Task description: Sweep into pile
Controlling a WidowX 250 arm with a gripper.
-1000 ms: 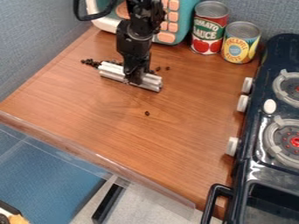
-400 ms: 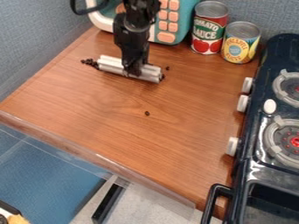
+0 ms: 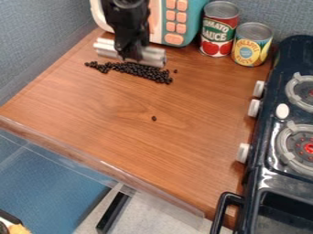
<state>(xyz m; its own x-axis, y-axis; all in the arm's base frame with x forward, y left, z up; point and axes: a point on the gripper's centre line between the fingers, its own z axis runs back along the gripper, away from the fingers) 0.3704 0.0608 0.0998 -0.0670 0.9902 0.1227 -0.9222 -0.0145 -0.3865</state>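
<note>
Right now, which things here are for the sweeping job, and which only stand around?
For sweeping:
robot arm
silver ridged bar
row of dark beans
lone bean nearer the camera

Just lying about:
red tomato can
yellow-and-blue can
teal toy microwave
toy stove

Claw (image 3: 129, 54) with a silvery ribbed bar (image 3: 151, 56) just behind dark beans (image 3: 137, 70).

Blue-gray fabric-textured walls (image 3: 36, 41) line the upper left and the top right. A brown wood-grain countertop (image 3: 110, 123) fills the middle, with a clear plastic strip (image 3: 92, 153) along its lower-left edge. A glossy dark toy stove (image 3: 264, 176) stands at the right, catching pale reflections. Speckled light-gray floor (image 3: 156, 212) shows at the bottom center.
</note>
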